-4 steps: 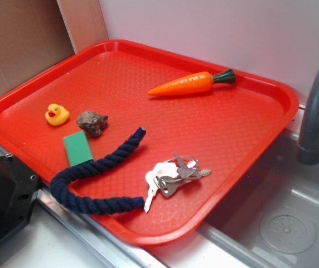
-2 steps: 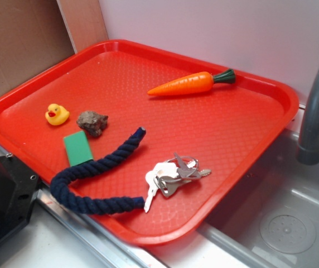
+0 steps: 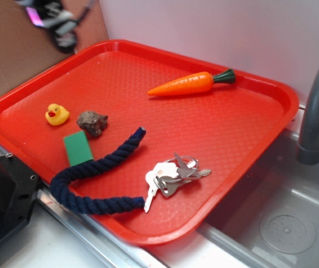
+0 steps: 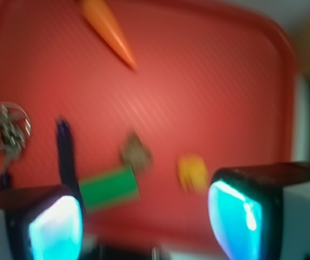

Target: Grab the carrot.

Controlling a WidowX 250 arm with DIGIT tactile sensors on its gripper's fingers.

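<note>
The orange carrot (image 3: 183, 84) with a dark green stem lies on the red tray (image 3: 260, 128) near its far right side, tip pointing left. In the blurred wrist view the carrot (image 4: 110, 31) sits at the top, far ahead of the jaws. My gripper (image 3: 56, 21) shows blurred at the top left corner of the exterior view, high above the tray's far left edge and well apart from the carrot. In the wrist view my gripper (image 4: 144, 225) is open, its two cyan-lit pads (image 4: 233, 216) wide apart with nothing between them.
On the tray lie a yellow rubber duck (image 3: 56, 114), a brown rock (image 3: 92, 122), a green block (image 3: 78, 148), a dark blue rope (image 3: 95, 176) and a key bunch (image 3: 173, 176). A grey faucet (image 3: 315, 106) and sink (image 3: 282, 223) stand to the right. Cardboard (image 3: 14, 50) backs the left.
The gripper has come into the exterior view at the top left corner; before, it was out of view. The objects on the tray have not moved.
</note>
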